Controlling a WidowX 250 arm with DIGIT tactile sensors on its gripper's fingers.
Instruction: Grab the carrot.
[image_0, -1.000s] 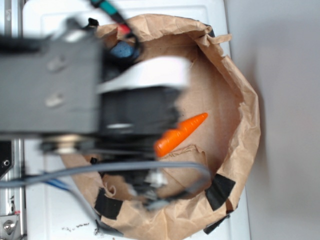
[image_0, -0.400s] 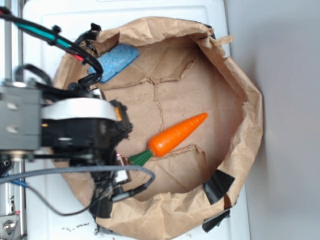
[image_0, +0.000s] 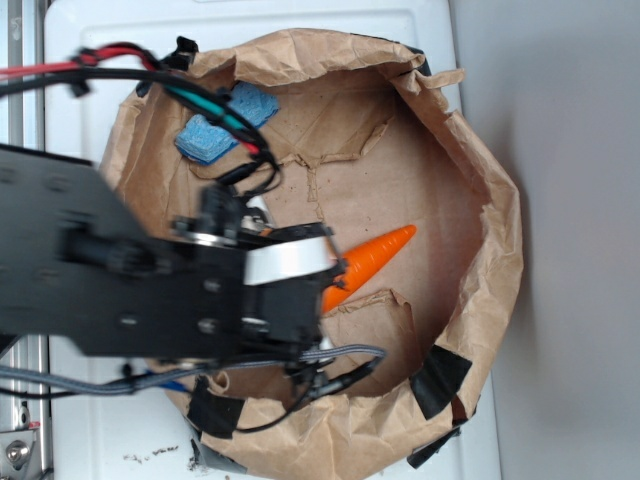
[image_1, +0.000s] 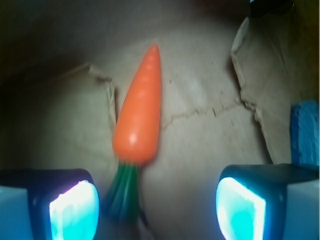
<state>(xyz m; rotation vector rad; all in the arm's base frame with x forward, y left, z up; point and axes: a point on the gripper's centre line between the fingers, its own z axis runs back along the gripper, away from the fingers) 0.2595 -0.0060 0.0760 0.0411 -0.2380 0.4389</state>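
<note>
The carrot (image_0: 378, 252) is a glossy orange toy lying on the brown paper floor of a paper-lined basket, tip pointing up-right in the exterior view. Its thick end and green stem are covered there by the arm. The wrist view shows the carrot (image_1: 140, 110) with its dark green stem (image_1: 125, 190) reaching down between my fingers. My gripper (image_1: 157, 210) is open, its two bright pads (image_1: 75, 210) wide apart, with the stem nearer the left one. It grips nothing.
The crumpled paper wall (image_0: 490, 230) rings the basket, with black tape patches (image_0: 438, 378) at the lower rim. A blue sponge block (image_0: 225, 120) lies at the upper left inside. The basket sits on a white surface (image_0: 80, 40). Cables trail from the arm.
My arm has swung right and over the carrot's stem end, which was fully visible 0.4 s ago. The carrot itself has not moved.
</note>
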